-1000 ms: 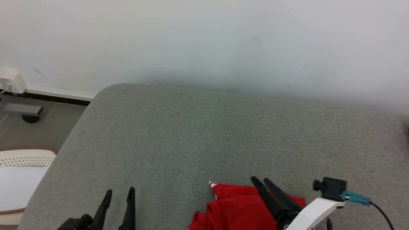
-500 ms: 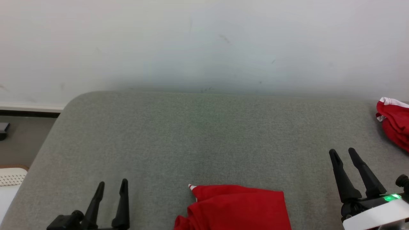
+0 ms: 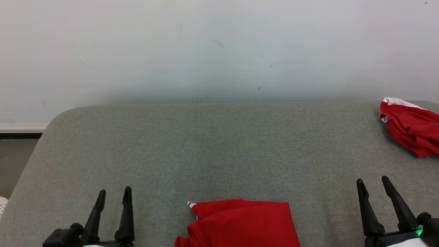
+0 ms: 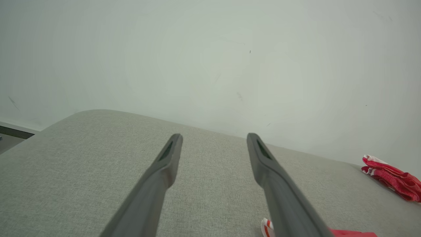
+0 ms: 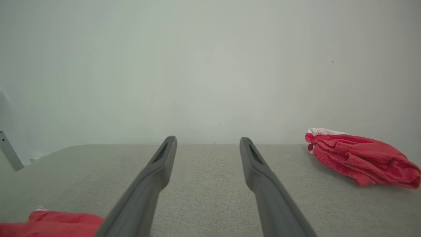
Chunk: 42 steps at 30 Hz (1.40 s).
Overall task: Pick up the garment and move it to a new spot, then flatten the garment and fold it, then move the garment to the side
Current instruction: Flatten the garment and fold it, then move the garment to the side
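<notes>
**Wide open and holding nothing**

The folded red garment (image 3: pixel 240 224) lies at the near edge of the grey cushion (image 3: pixel 219 147), between the left gripper (image 3: pixel 115 190) and the right gripper (image 3: pixel 372 180), touching neither. Both grippers have their 2 fingers spread wide. A crumpled red garment (image 3: pixel 410 128) with white trim sits far right, near the white wall (image 3: pixel 219 44).

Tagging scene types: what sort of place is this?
Likely an indoor room: a grey padded fabric surface, bed- or sofa-like, against a plain white wall, with a flattened red garment and a crumpled red garment on it.
</notes>
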Motion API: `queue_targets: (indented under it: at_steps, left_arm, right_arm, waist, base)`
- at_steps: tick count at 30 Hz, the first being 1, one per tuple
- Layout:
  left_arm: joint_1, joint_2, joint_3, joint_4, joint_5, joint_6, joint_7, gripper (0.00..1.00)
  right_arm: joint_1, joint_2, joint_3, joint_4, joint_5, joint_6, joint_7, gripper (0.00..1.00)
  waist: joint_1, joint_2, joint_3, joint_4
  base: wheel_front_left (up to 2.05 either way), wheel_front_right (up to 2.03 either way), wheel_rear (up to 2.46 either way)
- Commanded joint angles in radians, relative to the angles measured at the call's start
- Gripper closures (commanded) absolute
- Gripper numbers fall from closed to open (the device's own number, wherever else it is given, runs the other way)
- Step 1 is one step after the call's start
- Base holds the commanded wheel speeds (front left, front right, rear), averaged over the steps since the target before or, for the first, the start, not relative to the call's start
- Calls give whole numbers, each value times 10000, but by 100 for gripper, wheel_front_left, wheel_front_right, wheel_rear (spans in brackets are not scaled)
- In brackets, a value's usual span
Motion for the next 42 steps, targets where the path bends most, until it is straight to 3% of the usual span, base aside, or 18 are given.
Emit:
queue_targets:
  at_steps: [1,19,32,42]
  left_arm:
    - [36,30,45,-34,149,13,-4,0]
    - [-25,26,-163,64,137,13,-2,0]
    - [-67,26,-202,133,100,13,-2,0]
    - [16,26,-127,163,143,12,-2,0]
  right_arm:
    - [124,95,-22,62,-58,-1,-78,0]
    - [-189,183,799,736,34,-1,347,0]
    - [-933,655,2525,2995,1068,-1,2635,0]
    - [-1175,956,2717,4501,1524,-1,3778,0]
  waist:
    - [0,0,-8,-34]
    - [0,0,-67,123]
    - [0,0,-17,796]
    - [0,0,55,1163]
  base:
    - [0,0,0]
    - [0,0,0]
    - [0,0,0]
    - [0,0,0]
